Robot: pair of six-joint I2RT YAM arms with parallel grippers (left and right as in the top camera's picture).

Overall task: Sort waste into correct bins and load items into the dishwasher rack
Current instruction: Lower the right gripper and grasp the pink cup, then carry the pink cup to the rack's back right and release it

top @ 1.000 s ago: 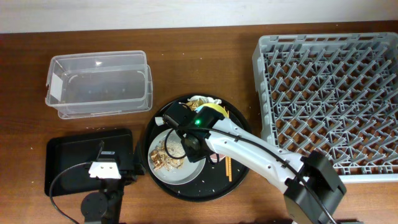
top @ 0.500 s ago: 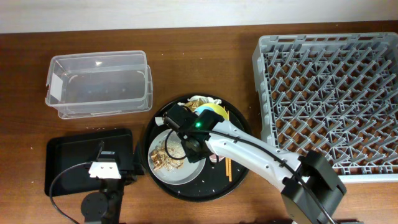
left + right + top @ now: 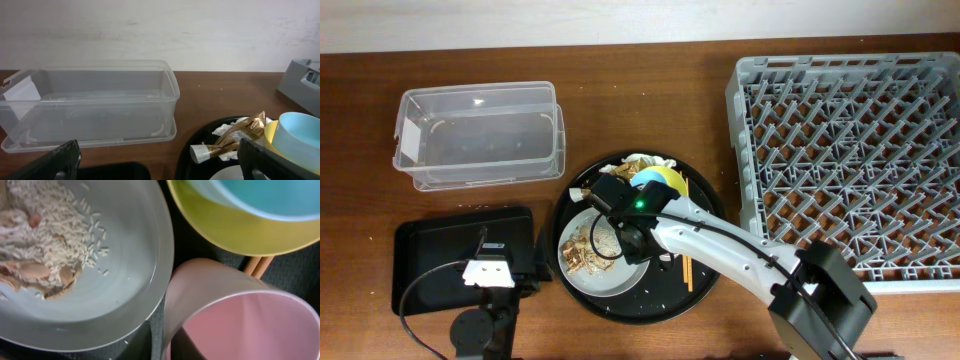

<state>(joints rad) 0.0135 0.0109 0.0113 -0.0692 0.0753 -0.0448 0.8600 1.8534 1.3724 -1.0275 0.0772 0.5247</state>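
Left claw: released, its two dark fingers spread wide at the lower corners of its own view. It hangs above the flat black rectangular tray.

Ahead of this claw, on the brown wooden bench: a clear plastic rectangular tub, upright, with a white label on its left end wall.

Ahead and to its right: a large round black tray. At the tray's far edge are crumpled white paper napkins with a gold-brown wrapper lying across them.

Right claw: low over the round tray. Dark fingers show on either side of the near wall of the small pink cup, closing on that wall.

- Left of this claw, touching or nearly touching the pink cup: a pale grey round plate holding brownish food scraps with white rice grains.
- Ahead of it: a yellow bowl with the small light-blue cup sitting inside.
- Thin brown chopsticks show in the gap between bowl and pink cup, lying on the tray.

Well to the right of this claw: a large square grey plastic crate. The bench is visible through its lattice bottom.
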